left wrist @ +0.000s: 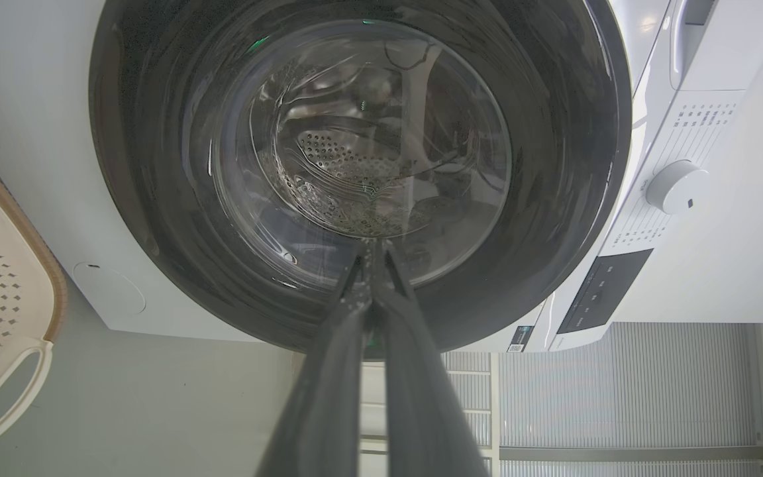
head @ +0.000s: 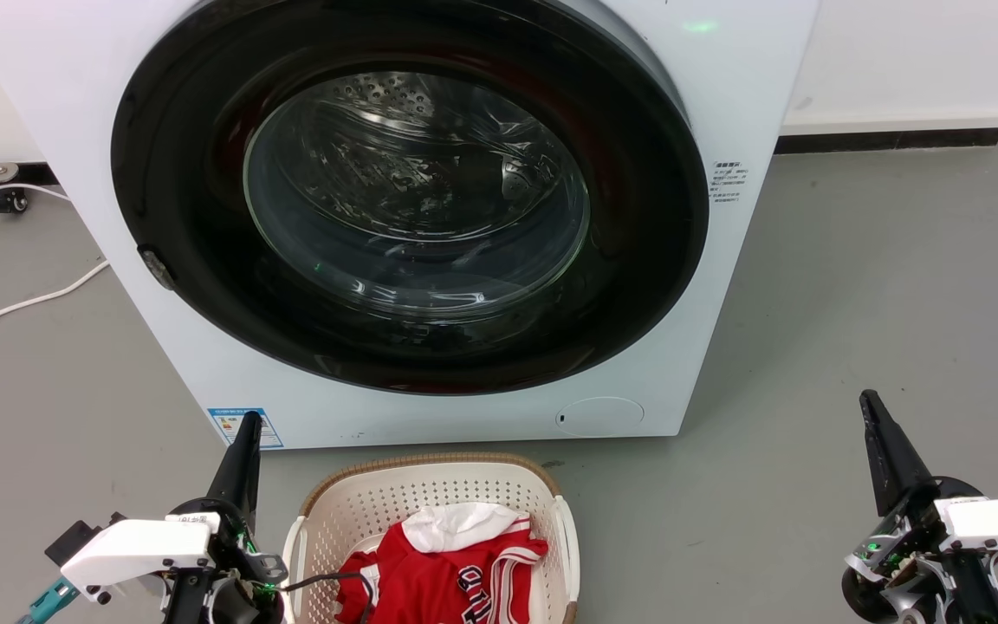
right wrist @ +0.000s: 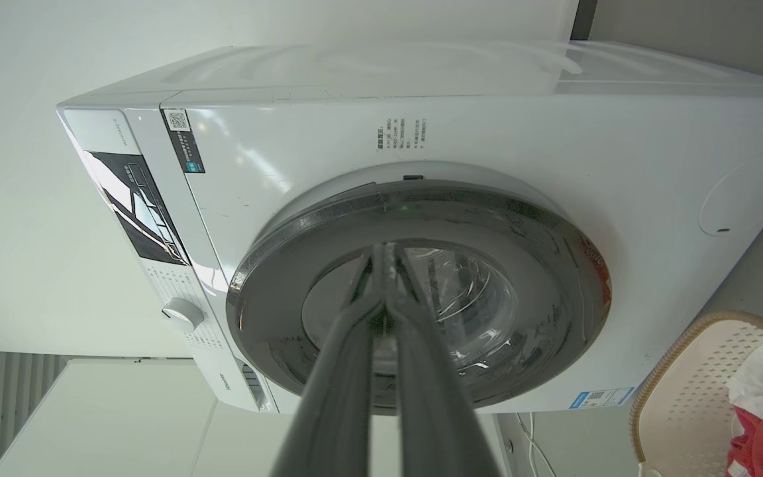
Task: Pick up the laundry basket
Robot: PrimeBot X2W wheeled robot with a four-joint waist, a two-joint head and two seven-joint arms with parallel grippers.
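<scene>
Both pairs of jaws are pressed shut with nothing between them. The left gripper (head: pixel 249 422) points its dark fingers (left wrist: pixel 332 371) toward the washing machine (head: pixel 57 130), and in the left wrist view the two fingers meet at their tips against the round door (head: pixel 417 191). The right gripper (head: pixel 870 402) is the same, its tips touching each other in the right wrist view. The laundry basket (head: pixel 430 462) stands on the grey floor (head: pixel 854 303) just in front of the machine, below the door. It is cream-white and full of small holes, with a brown woven-look rim. It holds a red jersey (head: pixel 447 581) with dark, white-edged lettering, and a white cloth (head: pixel 460 520) is bunched on the side nearer the machine. The left gripper is low on the basket's left side, its wrist just beside the left handle (head: pixel 293 555), and its fingers rise past the rim without touching it. Whether the wrist housing touches the handle I cannot tell. The right gripper is well apart from the basket, out on bare floor beyond the right handle (head: pixel 570 546). The machine's dark-ringed door is shut, and the steel drum shows through its glass. A white cable (head: pixel 22 303) trails over the floor on the machine's left side.
</scene>
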